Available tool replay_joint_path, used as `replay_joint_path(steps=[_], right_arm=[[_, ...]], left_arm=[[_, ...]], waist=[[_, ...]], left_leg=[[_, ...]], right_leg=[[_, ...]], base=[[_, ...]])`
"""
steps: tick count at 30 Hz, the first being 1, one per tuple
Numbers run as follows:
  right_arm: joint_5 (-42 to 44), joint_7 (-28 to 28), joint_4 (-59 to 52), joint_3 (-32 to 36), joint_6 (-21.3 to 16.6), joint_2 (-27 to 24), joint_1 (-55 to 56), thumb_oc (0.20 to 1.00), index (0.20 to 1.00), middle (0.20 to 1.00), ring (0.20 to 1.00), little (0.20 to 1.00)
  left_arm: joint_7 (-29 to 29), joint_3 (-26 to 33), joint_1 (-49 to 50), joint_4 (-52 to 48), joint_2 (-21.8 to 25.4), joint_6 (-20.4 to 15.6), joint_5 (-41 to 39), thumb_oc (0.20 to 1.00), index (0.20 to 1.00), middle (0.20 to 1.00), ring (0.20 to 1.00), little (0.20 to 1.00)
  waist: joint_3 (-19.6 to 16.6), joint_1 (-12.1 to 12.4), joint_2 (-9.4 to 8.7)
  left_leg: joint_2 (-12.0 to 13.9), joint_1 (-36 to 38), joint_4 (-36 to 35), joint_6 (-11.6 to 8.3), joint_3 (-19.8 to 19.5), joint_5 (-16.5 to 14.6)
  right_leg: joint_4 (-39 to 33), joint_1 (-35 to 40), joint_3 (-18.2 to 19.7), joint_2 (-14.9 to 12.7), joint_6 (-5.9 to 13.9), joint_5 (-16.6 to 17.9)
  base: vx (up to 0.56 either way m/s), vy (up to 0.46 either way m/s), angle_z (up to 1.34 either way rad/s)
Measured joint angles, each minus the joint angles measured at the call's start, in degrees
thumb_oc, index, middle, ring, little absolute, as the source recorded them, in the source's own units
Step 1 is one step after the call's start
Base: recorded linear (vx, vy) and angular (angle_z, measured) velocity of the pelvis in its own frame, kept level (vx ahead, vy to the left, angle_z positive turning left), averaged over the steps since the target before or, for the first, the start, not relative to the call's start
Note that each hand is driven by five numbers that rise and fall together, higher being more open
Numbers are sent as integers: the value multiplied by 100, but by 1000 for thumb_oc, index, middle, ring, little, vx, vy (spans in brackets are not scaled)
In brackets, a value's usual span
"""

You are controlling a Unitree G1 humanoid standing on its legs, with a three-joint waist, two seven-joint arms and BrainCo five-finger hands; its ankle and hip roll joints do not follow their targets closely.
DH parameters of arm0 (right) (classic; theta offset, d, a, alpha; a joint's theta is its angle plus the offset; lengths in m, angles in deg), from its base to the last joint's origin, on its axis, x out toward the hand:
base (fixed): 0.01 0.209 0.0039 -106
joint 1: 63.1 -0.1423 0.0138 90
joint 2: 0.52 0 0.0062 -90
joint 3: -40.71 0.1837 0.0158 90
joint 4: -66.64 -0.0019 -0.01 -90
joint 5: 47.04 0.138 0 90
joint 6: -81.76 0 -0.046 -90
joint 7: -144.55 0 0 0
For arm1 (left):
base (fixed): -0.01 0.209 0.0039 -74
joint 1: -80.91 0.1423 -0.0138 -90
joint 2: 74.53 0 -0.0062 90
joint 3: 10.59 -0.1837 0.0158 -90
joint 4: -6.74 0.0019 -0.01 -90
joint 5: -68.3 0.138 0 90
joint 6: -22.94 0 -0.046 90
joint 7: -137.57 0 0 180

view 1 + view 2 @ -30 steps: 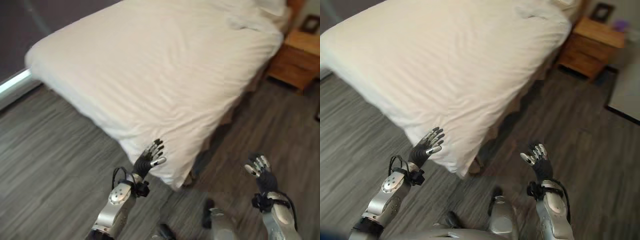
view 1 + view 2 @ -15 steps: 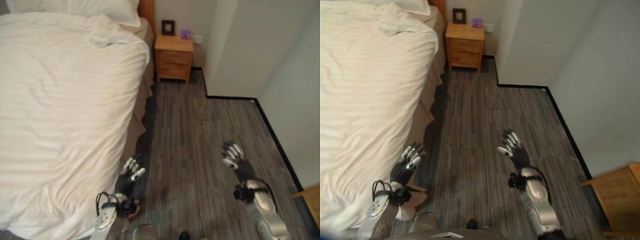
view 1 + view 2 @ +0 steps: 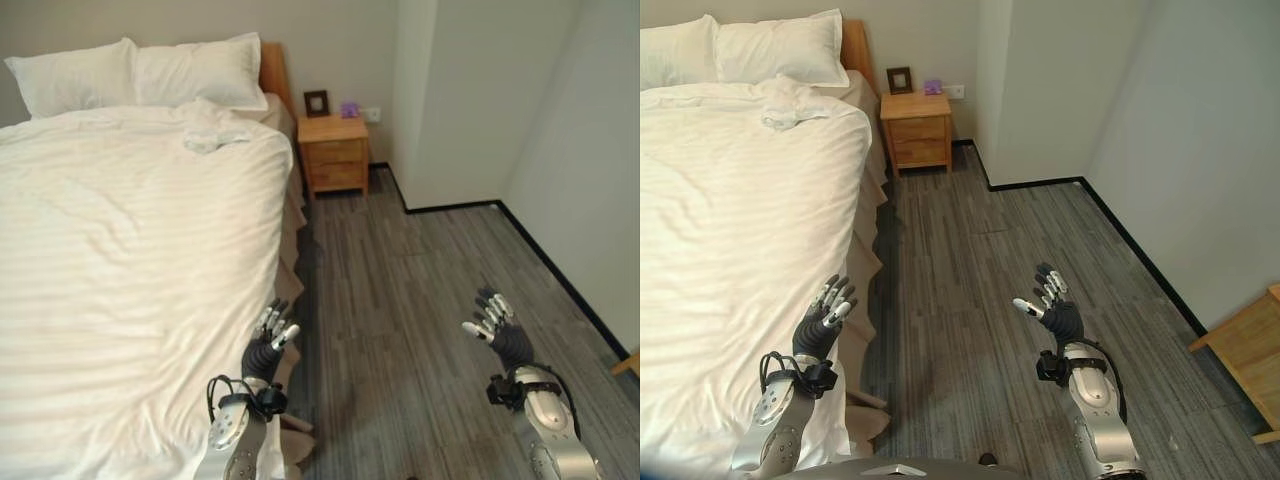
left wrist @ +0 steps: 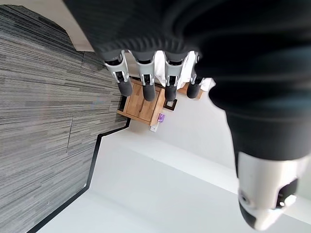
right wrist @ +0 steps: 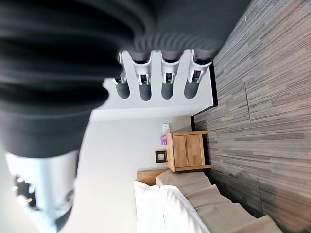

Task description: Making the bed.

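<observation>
Grey plank flooring runs beside the bed (image 3: 285,240), where a white duvet (image 3: 130,260) is spread to the mattress edges, a rumpled fold (image 3: 210,130) left below the pillows (image 3: 150,75). Both the left hand (image 3: 268,340) and right hand (image 3: 497,325) are held spread and empty; the soft, light duvet would likely best be gripped along its near side edge.

A white duvet with faint woven stripes (image 3: 130,270) is spread over the bed, above a beige bed skirt (image 3: 872,225). Two white pillows (image 3: 140,75) are set against a light wooden headboard (image 3: 272,72). A light-brown wooden nightstand (image 3: 917,128) is seen on grey streaked flooring (image 3: 980,270), edged by black skirting (image 3: 1140,255).
</observation>
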Motion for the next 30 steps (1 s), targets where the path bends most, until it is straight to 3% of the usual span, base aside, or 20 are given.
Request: replay_joint_path(steps=[5, 11, 14, 17, 18, 19, 21, 22, 23, 25, 27, 30], right_arm=[[340, -107, 182, 115, 52, 271, -38, 1000, 1000, 1000, 1000, 1000], [157, -23, 242, 102, 75, 164, 180, 1000, 1000, 1000, 1000, 1000], [158, 40, 339, 100, 112, 210, 73, 1000, 1000, 1000, 1000, 1000], [168, 40, 354, 94, 113, 253, 78, 1000, 1000, 1000, 1000, 1000], [173, 29, 360, 66, 111, 292, 69, 1000, 1000, 1000, 1000, 1000], [172, 36, 396, 26, 108, 313, 25, 1000, 1000, 1000, 1000, 1000], [170, 53, 364, 0, 118, 226, 7, 1000, 1000, 1000, 1000, 1000], [161, 50, 320, -25, 108, 239, -5, 1000, 1000, 1000, 1000, 1000], [163, 26, 325, -43, 108, 276, 18, 1000, 1000, 1000, 1000, 1000], [175, 42, 403, -59, 115, 244, 4, 1000, 1000, 1000, 1000, 1000], [223, 74, 386, 1, 111, 59, 10, 1000, 1000, 1000, 1000, 1000], [231, 72, 431, 262, 103, -86, -23, 1000, 1000, 1000, 1000, 1000]], left_arm=[[-94, 32, -93, 267, 38, 105, 213, 1000, 1000, 1000, 1000, 1000], [-139, 152, -162, 252, 122, 117, 337, 1000, 1000, 1000, 1000, 1000], [-158, 252, -171, 327, 128, 110, 335, 1000, 1000, 1000, 1000, 1000], [-162, 181, -234, 431, 196, 113, 338, 1000, 1000, 1000, 1000, 1000], [-160, 129, -231, 435, 264, 112, 353, 1000, 1000, 1000, 1000, 1000], [-156, 128, -267, 503, 269, 103, 376, 1000, 1000, 1000, 1000, 1000], [-173, 160, -420, 677, 147, 113, 374, 1000, 1000, 1000, 1000, 1000], [-186, 219, -446, 633, 211, 91, 376, 1000, 1000, 1000, 1000, 1000], [-203, 219, -494, 664, 284, 93, 354, 1000, 1000, 1000, 1000, 1000], [-219, 287, -534, 819, 267, 55, 335, 1000, 1000, 1000, 1000, 1000], [-263, 420, -518, 886, -41, 42, 309, 1000, 1000, 1000, 1000, 1000], [-237, 266, -285, 865, -153, 48, 310, 1000, 1000, 1000, 1000, 1000]], waist=[[6, 63, -46], [77, 32, -198], [270, 90, -264], [417, 31, -310], [438, 42, -278], [483, 87, -174], [535, 89, -8], [563, 131, -43], [551, 75, -131], [560, 94, -87], [577, 91, -53], [603, 217, -31]], left_leg=[[16, 10, -18, -2, -9, 2], [15, 26, 2, 0, 9, 4], [71, 15, 3, 8, 294, 8], [67, -7, 8, 7, 288, 7], [81, -32, 9, 0, 372, 3], [215, -64, 23, -16, 390, 22], [331, -152, 141, -48, 363, -77], [341, -203, 179, -142, 295, -33], [363, -236, 212, -186, 261, -14], [593, -307, 219, -438, 125, 145], [801, -650, 734, -556, 140, 223], [962, -688, 989, -640, 83, 547]], right_leg=[[32, -15, -26, 20, -11, -7], [71, -56, -22, 19, 7, -19], [701, -452, -160, -74, 267, -329], [1119, -669, -93, -105, 289, -418], [1096, -745, -139, -136, 191, -502], [1257, -831, -316, -237, 108, -569], [1442, -907, -436, -498, 201, -522], [1034, -741, -340, -815, 293, -342], [649, -505, -313, -905, 401, -132], [251, -237, -523, -653, 298, 44], [-23, 36, -867, -396, 216, 55], [-103, 264, -1001, -226, -123, -66]], base=[[2, -11, 1], [-20, -3, -2], [-61, -42, -38], [-38, -205, -14], [12, -465, -29], [31, -333, -26], [6, -258, -7], [-57, -414, 22], [-83, -380, 38], [-34, -363, 53], [-21, -311, 65], [-13, -144, 25]])
